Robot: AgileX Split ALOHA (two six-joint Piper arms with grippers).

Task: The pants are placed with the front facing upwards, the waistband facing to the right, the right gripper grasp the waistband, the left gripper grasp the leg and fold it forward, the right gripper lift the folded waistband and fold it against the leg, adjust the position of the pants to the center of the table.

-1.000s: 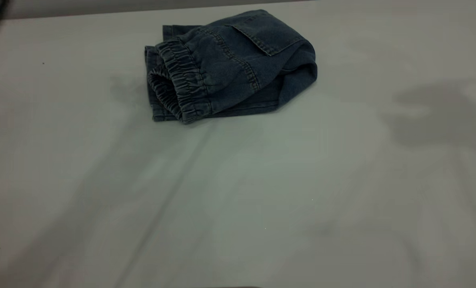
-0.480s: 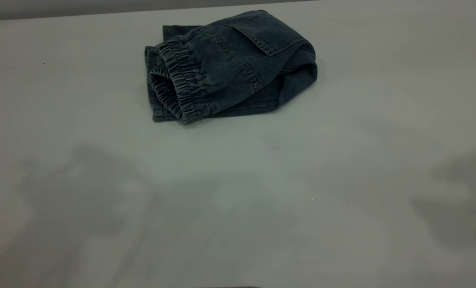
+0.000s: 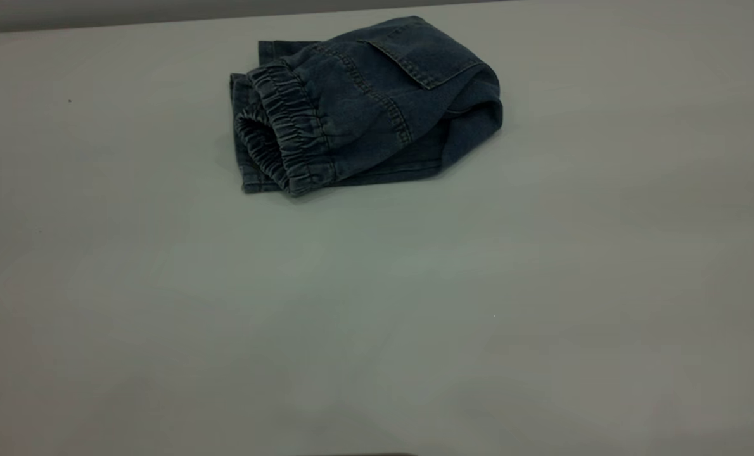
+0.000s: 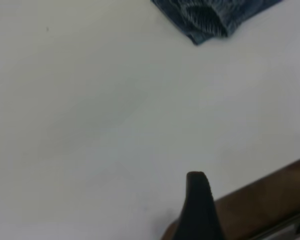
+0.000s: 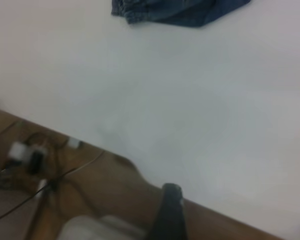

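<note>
Exterior view first: the pants are sitting folded into a compact bundle on the table, toward the far edge and a little left of the middle. The waistband is facing the left side of that view, gathered and ruffled, curling open at the near-left corner of the bundle. A patch pocket is showing on top, with a stitched seam running down the fabric next to it. Neither arm is showing up in this view at all.

Left wrist view: the left claw is hanging out by the table's edge, well apart from the pants. Only one dark tapered finger is poking into the shot, so I can't tell if the claw is apart or together. A brown surface is showing beyond the table edge.

Right wrist view: same deal really. The right claw is sitting at the table's edge, far from the pants, and just a single dark finger is visible, so can't tell its state either. Past the edge, some cables are lying on a brown surface, and nothing is touching the denim.
</note>
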